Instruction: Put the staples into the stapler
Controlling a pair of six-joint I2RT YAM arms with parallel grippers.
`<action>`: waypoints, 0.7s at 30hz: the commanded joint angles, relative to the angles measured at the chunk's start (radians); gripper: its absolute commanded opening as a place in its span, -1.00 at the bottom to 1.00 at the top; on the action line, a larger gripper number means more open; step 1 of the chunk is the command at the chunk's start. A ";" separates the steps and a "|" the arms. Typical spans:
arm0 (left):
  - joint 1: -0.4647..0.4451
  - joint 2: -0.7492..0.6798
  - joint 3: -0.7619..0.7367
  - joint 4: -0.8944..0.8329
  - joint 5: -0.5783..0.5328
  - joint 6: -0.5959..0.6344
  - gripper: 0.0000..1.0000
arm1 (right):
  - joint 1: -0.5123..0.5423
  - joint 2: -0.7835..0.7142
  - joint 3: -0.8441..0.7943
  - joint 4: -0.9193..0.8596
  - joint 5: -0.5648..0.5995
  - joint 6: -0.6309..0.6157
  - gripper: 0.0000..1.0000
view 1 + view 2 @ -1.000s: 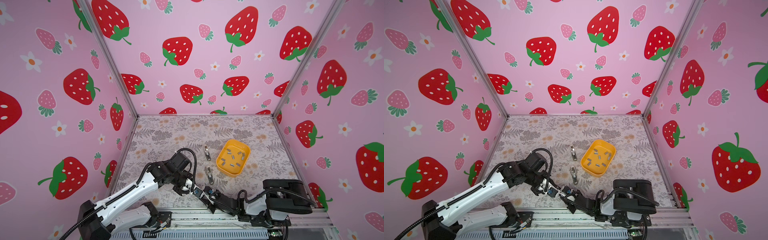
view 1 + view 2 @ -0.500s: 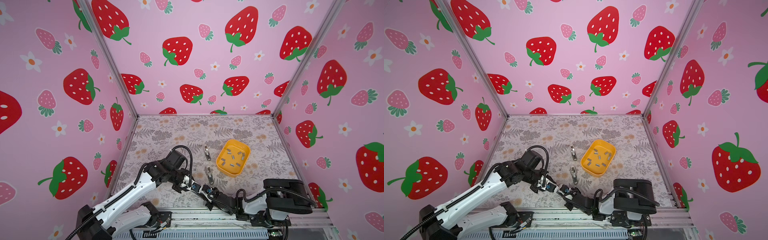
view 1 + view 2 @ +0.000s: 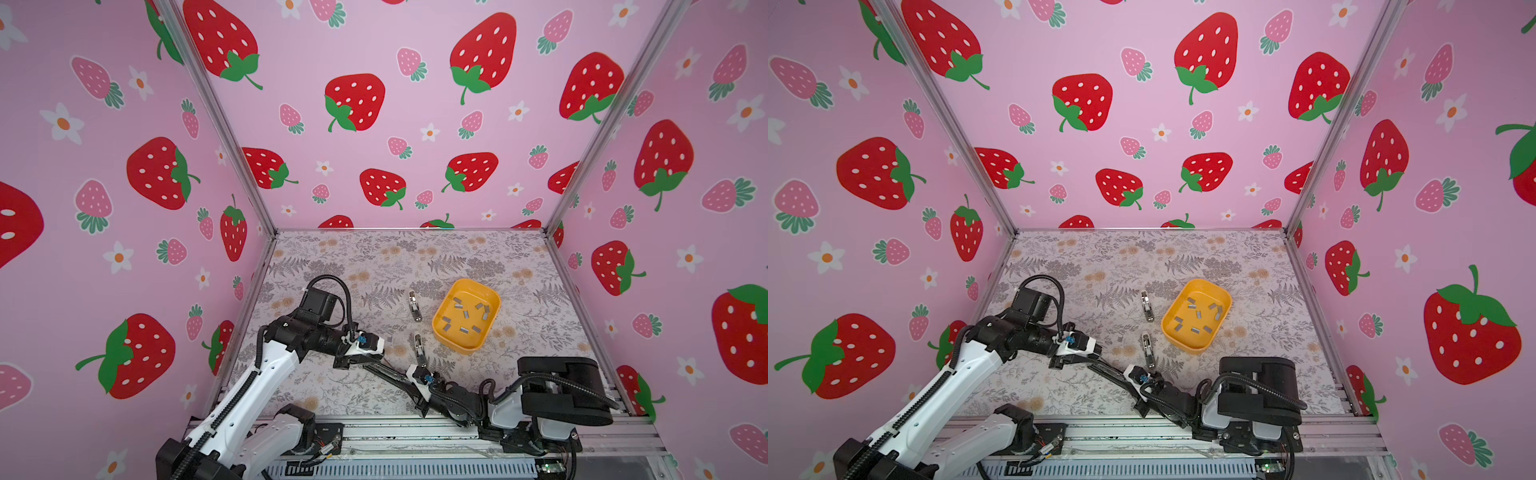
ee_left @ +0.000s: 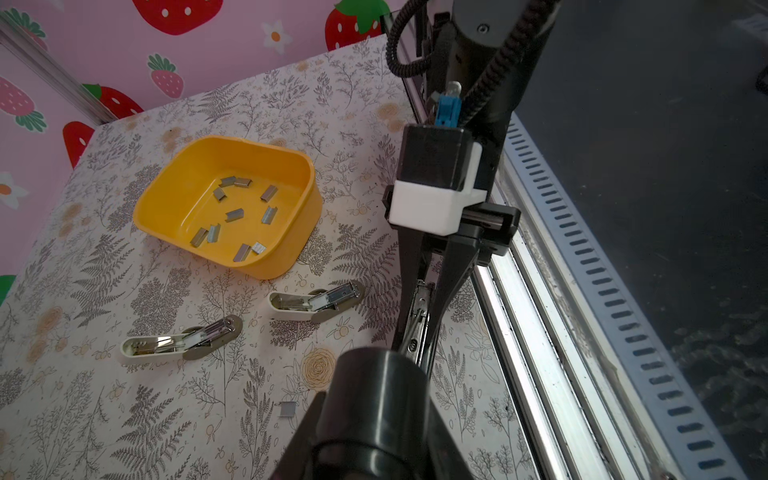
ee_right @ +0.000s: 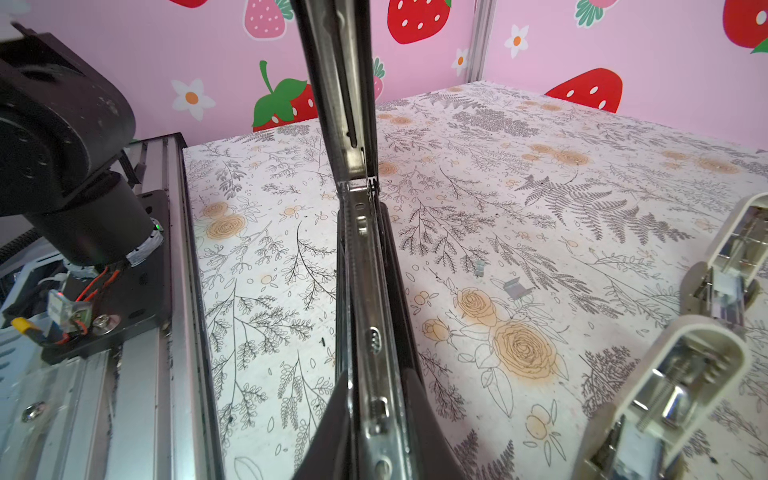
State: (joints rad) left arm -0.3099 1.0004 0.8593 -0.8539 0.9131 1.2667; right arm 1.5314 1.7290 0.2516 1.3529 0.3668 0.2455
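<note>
The black stapler (image 3: 384,371) (image 3: 1104,370) hangs swung open between my two grippers, just above the table's front edge. My left gripper (image 3: 354,360) (image 3: 1073,360) (image 4: 374,419) is shut on its black rounded cover (image 4: 376,386). My right gripper (image 3: 412,381) (image 3: 1133,384) (image 5: 374,424) (image 4: 424,299) is shut on its metal magazine channel (image 5: 368,316), which shows no staples. The staples (image 3: 465,316) (image 3: 1198,318) (image 4: 237,216) lie scattered in the yellow tray (image 3: 440,332) (image 3: 1169,332) (image 4: 299,232). One loose staple (image 4: 287,408) (image 5: 513,286) lies on the table beside the stapler.
Two small white staplers (image 3: 414,305) (image 3: 419,348) (image 4: 183,340) (image 4: 316,301) lie open on the table left of the tray. The aluminium front rail (image 3: 395,428) (image 5: 178,291) runs just below the held stapler. The left arm's base (image 5: 62,137) stands beside it.
My right gripper has closed on the stapler's metal channel. Both grippers and the stapler have risen a little.
</note>
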 commanded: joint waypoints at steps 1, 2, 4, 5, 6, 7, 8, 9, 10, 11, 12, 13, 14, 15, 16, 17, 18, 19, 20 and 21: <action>0.091 -0.028 0.060 0.204 0.104 -0.054 -1.00 | 0.007 0.039 -0.039 -0.039 -0.020 0.022 -0.94; 0.115 -0.028 0.056 0.216 0.118 -0.063 -1.00 | 0.005 0.042 -0.043 -0.033 -0.021 0.021 -0.94; 0.161 -0.028 0.048 0.241 0.146 -0.081 -1.00 | 0.003 0.049 -0.055 -0.012 -0.022 0.021 -0.94; 0.174 -0.029 0.046 0.247 0.148 -0.085 -1.00 | 0.003 0.052 -0.059 -0.003 -0.027 0.019 -0.94; 0.186 -0.028 0.046 0.251 0.150 -0.086 -1.00 | 0.003 0.055 -0.063 0.004 -0.035 0.016 -0.94; 0.203 -0.027 0.042 0.261 0.163 -0.095 -1.00 | 0.003 0.055 -0.066 0.011 -0.043 0.012 -0.94; 0.214 -0.026 0.040 0.267 0.169 -0.099 -1.00 | 0.003 0.058 -0.067 0.015 -0.048 0.010 -0.94; 0.219 -0.022 0.040 0.269 0.173 -0.099 -1.00 | 0.003 0.058 -0.066 0.017 -0.054 0.008 -0.94; 0.227 -0.021 0.040 0.269 0.176 -0.099 -1.00 | 0.002 0.060 -0.066 0.017 -0.057 0.005 -0.95; 0.233 -0.019 0.038 0.269 0.182 -0.102 -1.00 | 0.003 0.060 -0.066 0.020 -0.061 0.003 -0.94; 0.241 -0.019 0.032 0.280 0.194 -0.112 -1.00 | 0.003 0.059 -0.067 0.028 -0.070 -0.001 -0.94; 0.250 -0.019 0.025 0.292 0.201 -0.121 -1.00 | 0.005 0.058 -0.071 0.040 -0.082 -0.004 -0.94; 0.259 -0.018 0.020 0.304 0.209 -0.130 -1.00 | 0.004 0.054 -0.074 0.047 -0.089 -0.006 -0.94; 0.267 -0.015 0.014 0.309 0.209 -0.133 -1.00 | 0.005 0.051 -0.072 0.045 -0.091 -0.006 -0.93; 0.271 -0.014 0.010 0.309 0.194 -0.130 -1.00 | 0.005 0.046 -0.068 0.034 -0.091 -0.006 -0.94; 0.273 -0.011 0.004 0.310 0.178 -0.127 -1.00 | 0.005 0.046 -0.062 0.025 -0.089 -0.006 -0.94; 0.282 -0.010 -0.008 0.323 0.157 -0.134 -1.00 | 0.007 0.043 -0.056 0.014 -0.091 -0.007 -0.94; 0.299 -0.008 -0.025 0.351 0.136 -0.149 -0.85 | 0.012 0.045 -0.050 0.007 -0.090 -0.011 -0.94; 0.316 -0.008 -0.043 0.379 0.119 -0.164 -0.68 | 0.020 0.046 -0.045 0.000 -0.087 -0.014 -0.94; 0.343 -0.009 -0.067 0.419 0.104 -0.186 -0.57 | 0.029 0.046 -0.041 -0.007 -0.077 -0.015 -0.94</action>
State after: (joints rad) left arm -0.0490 1.0016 0.7918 -0.7662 1.0977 1.1084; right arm 1.5139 1.7565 0.2150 1.4212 0.3485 0.2478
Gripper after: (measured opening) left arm 0.346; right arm 0.189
